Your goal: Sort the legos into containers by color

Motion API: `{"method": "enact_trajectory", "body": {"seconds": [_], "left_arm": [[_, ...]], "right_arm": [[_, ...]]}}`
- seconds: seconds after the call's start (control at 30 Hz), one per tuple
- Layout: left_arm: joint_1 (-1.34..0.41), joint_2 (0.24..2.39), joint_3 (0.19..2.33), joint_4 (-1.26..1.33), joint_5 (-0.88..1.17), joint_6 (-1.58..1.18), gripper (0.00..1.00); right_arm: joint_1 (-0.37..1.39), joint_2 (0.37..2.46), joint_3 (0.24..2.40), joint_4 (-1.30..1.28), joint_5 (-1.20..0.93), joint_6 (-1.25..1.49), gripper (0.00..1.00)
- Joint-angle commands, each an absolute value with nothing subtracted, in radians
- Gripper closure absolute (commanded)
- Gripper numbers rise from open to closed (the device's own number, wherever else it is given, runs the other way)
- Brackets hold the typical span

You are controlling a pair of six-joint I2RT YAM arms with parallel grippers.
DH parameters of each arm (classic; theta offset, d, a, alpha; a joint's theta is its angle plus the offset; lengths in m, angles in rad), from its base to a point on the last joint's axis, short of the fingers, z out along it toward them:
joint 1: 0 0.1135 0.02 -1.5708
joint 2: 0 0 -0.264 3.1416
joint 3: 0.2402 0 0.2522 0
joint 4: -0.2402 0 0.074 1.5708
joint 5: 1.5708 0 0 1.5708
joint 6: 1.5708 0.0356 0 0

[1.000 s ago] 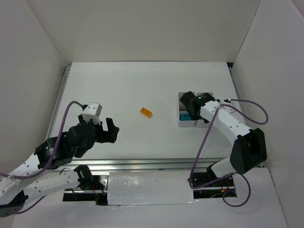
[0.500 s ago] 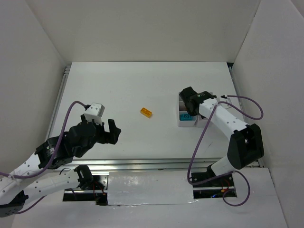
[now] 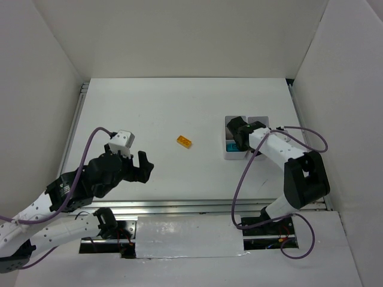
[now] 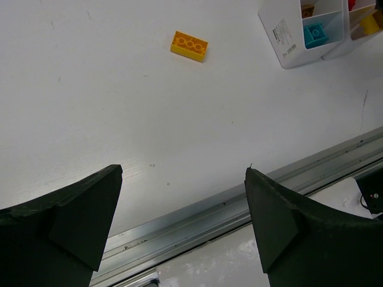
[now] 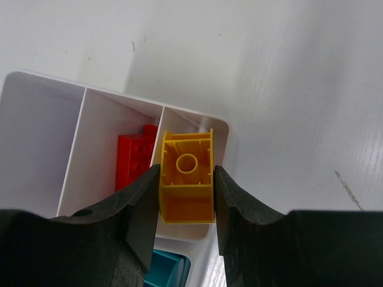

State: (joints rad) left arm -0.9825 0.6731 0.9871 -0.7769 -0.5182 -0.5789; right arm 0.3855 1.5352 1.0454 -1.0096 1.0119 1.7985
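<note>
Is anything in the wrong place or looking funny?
Only the orange brick: it lies alone on the table, apart from the white tray where a teal brick sits. The right gripper holds a yellow brick. Nothing looks spilled or broken.

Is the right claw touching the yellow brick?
Touching. The right wrist view shows the right gripper with both fingers pressed flat against the sides of the yellow brick, with no gap.

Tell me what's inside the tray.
A red brick and a teal brick, in separate compartments. The right gripper, holding a yellow brick, hides part of the tray.
</note>
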Motion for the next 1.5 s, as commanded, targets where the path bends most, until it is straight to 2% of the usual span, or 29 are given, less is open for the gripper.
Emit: {"method": "enact_trajectory", "body": {"seconds": [0.0,0.4,0.63,0.87,0.9,0.93,0.97,1.1,1.17,1.27,1.37,1.47], "left_arm": [[-0.982,0.677,0.979,-0.726,-0.502,-0.557,0.04],[-0.982,0.681,0.974,-0.712,-0.468,-0.540,0.04],[-0.982,0.677,0.973,-0.704,-0.450,-0.529,0.04],[-0.982,0.684,0.971,-0.699,-0.436,-0.523,0.04],[-0.982,0.684,0.973,-0.699,-0.433,-0.522,0.04],[-0.982,0.684,0.971,-0.696,-0.431,-0.520,0.04],[-0.982,0.684,0.971,-0.696,-0.426,-0.519,0.04],[-0.982,0.680,0.969,-0.693,-0.419,-0.514,0.04],[-0.982,0.681,0.969,-0.690,-0.416,-0.512,0.04],[-0.982,0.683,0.969,-0.687,-0.408,-0.508,0.04],[-0.982,0.684,0.969,-0.687,-0.405,-0.506,0.04],[-0.982,0.683,0.969,-0.687,-0.402,-0.506,0.04]], "right_arm": [[0.365,1.500,1.029,-0.922,1.017,1.752,0.98],[0.347,1.509,1.042,-0.871,1.003,1.695,0.94],[0.345,1.523,1.040,-0.873,0.977,1.701,0.77],[0.345,1.514,1.049,-0.865,0.948,1.683,0.75],[0.345,1.513,1.051,-0.865,0.946,1.681,0.74],[0.344,1.509,1.051,-0.864,0.943,1.681,0.64],[0.345,1.505,1.051,-0.861,0.942,1.680,0.61],[0.345,1.491,1.045,-0.854,0.934,1.674,0.59],[0.348,1.483,1.043,-0.850,0.933,1.671,0.52],[0.345,1.474,1.042,-0.845,0.928,1.664,0.49],[0.345,1.470,1.040,-0.833,0.925,1.649,0.32],[0.347,1.476,1.046,-0.838,0.925,1.649,0.26]]}}
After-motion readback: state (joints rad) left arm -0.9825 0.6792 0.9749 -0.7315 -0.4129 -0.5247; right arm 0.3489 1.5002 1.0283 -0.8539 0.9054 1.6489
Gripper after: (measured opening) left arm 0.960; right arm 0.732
